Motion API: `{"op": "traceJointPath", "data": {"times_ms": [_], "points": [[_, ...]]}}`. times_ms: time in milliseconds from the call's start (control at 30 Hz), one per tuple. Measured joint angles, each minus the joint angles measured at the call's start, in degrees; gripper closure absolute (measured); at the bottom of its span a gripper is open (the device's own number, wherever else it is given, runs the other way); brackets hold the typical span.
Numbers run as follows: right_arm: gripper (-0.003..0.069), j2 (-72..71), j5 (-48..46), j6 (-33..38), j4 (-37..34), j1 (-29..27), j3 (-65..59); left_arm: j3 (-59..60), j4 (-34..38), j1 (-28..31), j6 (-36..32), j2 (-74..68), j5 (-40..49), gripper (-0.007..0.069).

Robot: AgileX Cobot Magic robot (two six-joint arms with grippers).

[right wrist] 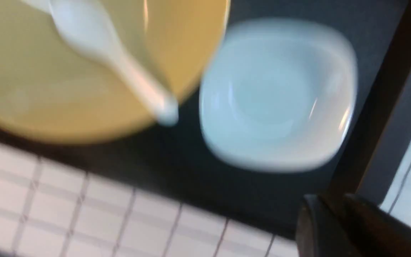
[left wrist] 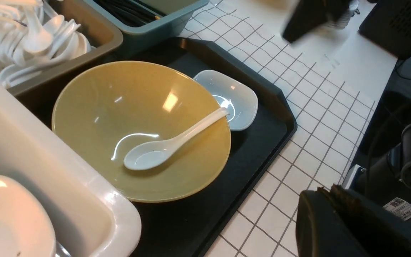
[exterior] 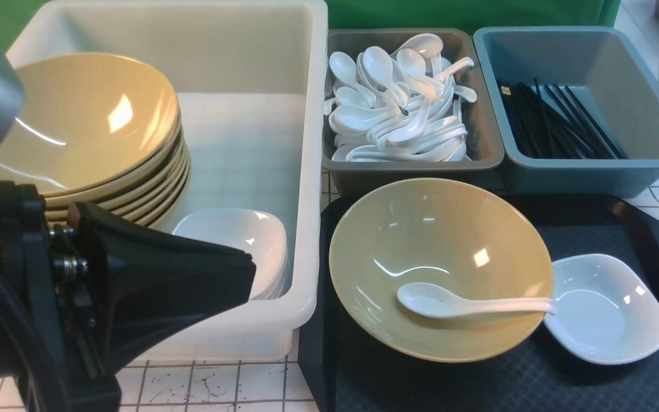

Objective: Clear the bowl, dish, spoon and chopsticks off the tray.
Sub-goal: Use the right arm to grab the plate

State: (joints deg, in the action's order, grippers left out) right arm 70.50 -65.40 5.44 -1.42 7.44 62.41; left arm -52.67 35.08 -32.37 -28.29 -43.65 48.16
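Note:
The olive-yellow bowl (exterior: 438, 252) (left wrist: 120, 107) stands on the left part of the black tray (exterior: 478, 383) (left wrist: 262, 142). The white spoon (exterior: 449, 303) (left wrist: 162, 150) lies inside it, scoop down in the bowl and handle resting on the rim toward the dish. The small white dish (exterior: 604, 309) (right wrist: 277, 96) sits on the tray against the bowl's right side. No chopsticks show on the tray. My left gripper (exterior: 252, 274) (left wrist: 328, 191) is shut and empty, in front of the white tub. My right gripper (right wrist: 332, 200) is blurred, jaws together and empty, above the tray's right edge.
The white tub (exterior: 306, 171) on the left holds stacked olive bowls (exterior: 78, 126) and white dishes (exterior: 238, 240). Behind the tray, a grey bin (exterior: 478, 154) holds several white spoons. A blue bin (exterior: 592, 171) beside it holds black sticks (exterior: 558, 126). The table is white tile (exterior: 221, 383).

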Motion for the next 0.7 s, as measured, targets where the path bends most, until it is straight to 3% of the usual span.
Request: {"op": "traceJointPath", "data": {"times_ms": [233,400,533,700], "points": [[0.0342,-1.3,13.4,-14.1,3.9,-0.1,-16.8,0.0,0.0,0.0,0.4,0.0,0.1,0.0626],[0.0202,0.7,23.3,-25.0,5.9,-4.1,-21.0,0.0,0.0,0.0,0.4,0.0,0.5,0.0626],[0.0168,4.7,28.4,-28.9,5.2,-7.5,-21.2,0.0,0.0,0.0,0.4,0.0,0.5,0.0626],[0.0163,8.9,32.9,-28.5,1.0,-8.6,-21.2,0.0,0.0,0.0,0.4,0.0,0.5,0.0626]]}}
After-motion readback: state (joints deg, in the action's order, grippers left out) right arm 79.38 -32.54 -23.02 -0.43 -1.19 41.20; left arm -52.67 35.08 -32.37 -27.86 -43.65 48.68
